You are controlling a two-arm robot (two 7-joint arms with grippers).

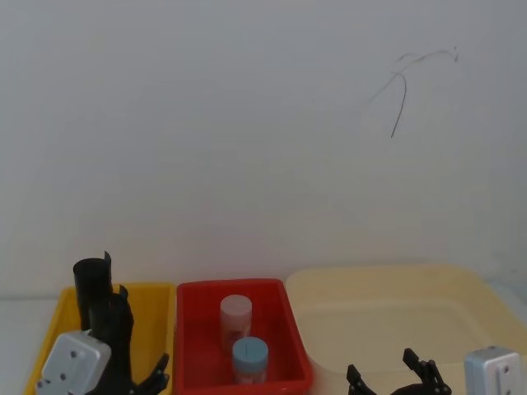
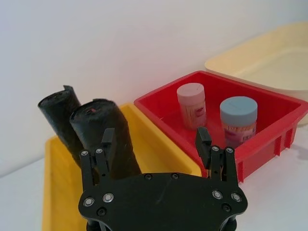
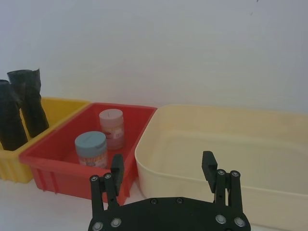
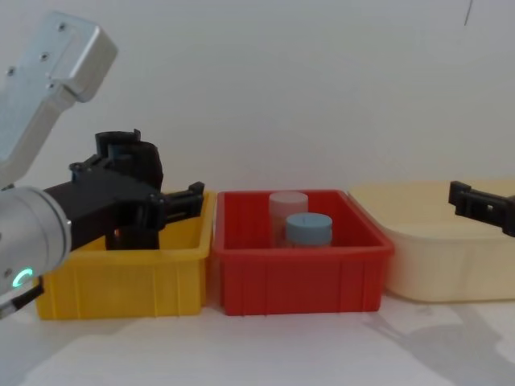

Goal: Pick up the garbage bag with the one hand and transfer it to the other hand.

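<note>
Over on the left, the garbage bag (image 2: 98,122) stands ungrabbed in the yellow bin (image 2: 57,192), your left gripper (image 2: 155,137) hovers by it, fingers apart, and your right gripper (image 3: 162,161), spread too, sits far right, so every step is left.

The garbage bag (image 2: 94,122) – matt, wrinkled plastic; the red bin (image 4: 298,281) – smooth, glossy plastic.

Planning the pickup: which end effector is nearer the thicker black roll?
Left. The left end effector is beside the roll in the yellow bin; the right end effector is at the cream tub.
</note>
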